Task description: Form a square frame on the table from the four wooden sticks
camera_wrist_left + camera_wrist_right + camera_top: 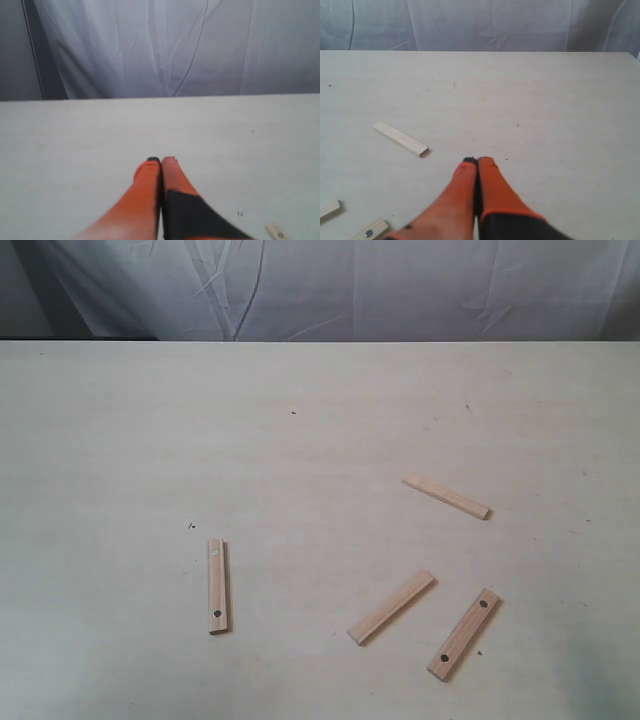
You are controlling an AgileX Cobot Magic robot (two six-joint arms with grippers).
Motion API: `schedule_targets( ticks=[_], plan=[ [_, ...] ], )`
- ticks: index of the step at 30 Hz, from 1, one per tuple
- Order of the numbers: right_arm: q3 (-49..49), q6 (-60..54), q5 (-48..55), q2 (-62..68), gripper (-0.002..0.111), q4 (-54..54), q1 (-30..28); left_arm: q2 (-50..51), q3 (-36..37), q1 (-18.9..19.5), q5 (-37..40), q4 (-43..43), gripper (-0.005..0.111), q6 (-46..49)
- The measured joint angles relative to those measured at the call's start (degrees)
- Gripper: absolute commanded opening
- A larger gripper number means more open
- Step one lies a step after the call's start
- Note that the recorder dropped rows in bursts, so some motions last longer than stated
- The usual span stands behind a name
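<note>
Four tan wooden sticks lie apart on the cream table [300,460]; no square frame exists. One stick with a hole [217,585] lies at the left front. A plain stick [446,497] lies at mid right, also seen in the right wrist view [400,139]. Another plain stick [391,607] lies at the front, beside a stick with two holes [464,634]. My left gripper [161,160] is shut and holds nothing, with a stick end [276,232] near it. My right gripper [477,161] is shut and holds nothing, above bare table. Neither gripper shows in the exterior view.
A white wrinkled cloth [330,285] hangs behind the table's far edge. Small dark specks [293,412] dot the tabletop. In the right wrist view two stick ends [370,231] show at the frame's corner.
</note>
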Motion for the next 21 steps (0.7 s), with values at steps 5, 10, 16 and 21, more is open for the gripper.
schedule_targets(
  ticks=[5, 10, 16, 21],
  plan=[
    [0.0, 0.0, 0.0, 0.0, 0.0, 0.0, 0.0, 0.0, 0.0, 0.0, -7.9, 0.1, 0.0, 0.0],
    [0.0, 0.0, 0.0, 0.0, 0.0, 0.0, 0.0, -0.1, 0.0, 0.0, -11.8, 0.4, 0.0, 0.0],
    [0.0, 0.0, 0.0, 0.0, 0.0, 0.0, 0.0, -0.1, 0.0, 0.0, -16.1, 0.4, 0.0, 0.0],
    [0.0, 0.0, 0.0, 0.0, 0.0, 0.0, 0.0, -0.1, 0.0, 0.0, -18.0, -1.0, 0.0, 0.0]
  ],
)
